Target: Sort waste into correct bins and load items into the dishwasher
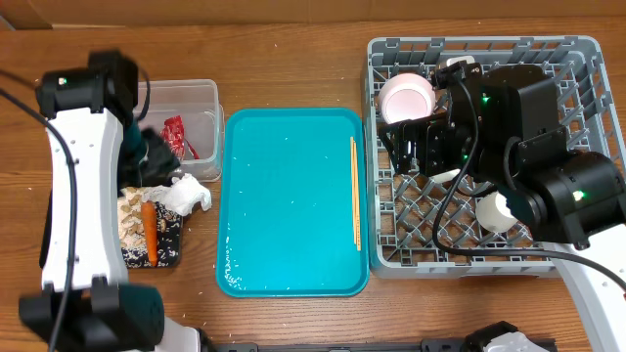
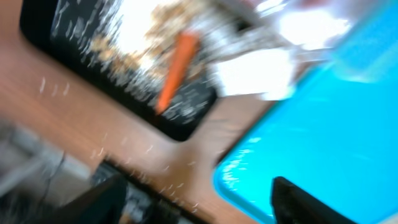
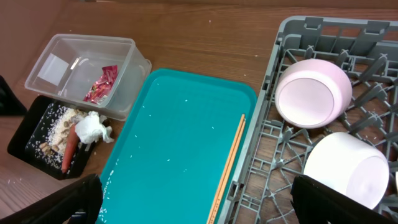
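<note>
The clear tub [image 1: 201, 98] holds the red wrapper [image 1: 176, 132]. The black tray [image 1: 168, 249] in front of it holds the carrot [image 1: 150, 225], rice and beige bits. The crumpled napkin [image 1: 186, 193] lies at that tray's far edge. My left gripper [image 1: 156, 154] hovers over the gap between tub and tray, open and empty [image 2: 199, 205]; its view is blurred but shows the carrot [image 2: 177, 68]. My right gripper [image 1: 406, 147] is open and empty [image 3: 199, 208] above the grey dish rack [image 1: 577, 54]. The rack holds a pink bowl [image 3: 314, 93], a white bowl [image 3: 345, 168] and a white cup [image 1: 494, 210].
The teal tray [image 1: 284, 196] lies between the bins and the rack, with wooden chopsticks [image 1: 355, 191] along its right edge and stray rice grains. The right wrist view also shows the tub [image 3: 81, 68], wrapper [image 3: 101, 83], napkin [image 3: 90, 127] and carrot [image 3: 70, 142].
</note>
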Action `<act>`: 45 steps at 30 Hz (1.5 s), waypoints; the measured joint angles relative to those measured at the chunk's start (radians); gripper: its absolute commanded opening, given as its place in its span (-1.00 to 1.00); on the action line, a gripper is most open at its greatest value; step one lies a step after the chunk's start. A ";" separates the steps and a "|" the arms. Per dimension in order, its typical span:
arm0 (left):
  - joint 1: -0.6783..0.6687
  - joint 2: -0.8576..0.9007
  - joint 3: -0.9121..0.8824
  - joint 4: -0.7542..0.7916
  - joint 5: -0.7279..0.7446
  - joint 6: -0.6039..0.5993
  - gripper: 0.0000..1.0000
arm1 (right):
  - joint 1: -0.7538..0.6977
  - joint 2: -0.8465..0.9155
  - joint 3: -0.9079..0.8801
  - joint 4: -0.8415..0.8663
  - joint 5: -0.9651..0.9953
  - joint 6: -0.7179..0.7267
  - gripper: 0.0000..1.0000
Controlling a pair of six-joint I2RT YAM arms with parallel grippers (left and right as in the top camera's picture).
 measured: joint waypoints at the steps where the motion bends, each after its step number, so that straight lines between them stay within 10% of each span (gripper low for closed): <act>1: -0.025 -0.017 0.035 0.003 0.009 0.008 0.89 | 0.000 0.000 0.000 0.000 0.000 0.000 1.00; 10: -0.284 -0.258 0.214 0.111 0.048 0.042 1.00 | 0.000 0.000 0.000 0.000 0.000 0.000 1.00; 28: -0.307 -0.233 0.217 0.117 0.059 0.043 1.00 | 0.000 -0.124 -0.056 0.036 0.047 -0.014 1.00; 45: -0.307 -0.232 0.216 0.117 0.062 0.043 0.99 | -0.046 -0.877 -1.025 0.754 0.198 -0.153 1.00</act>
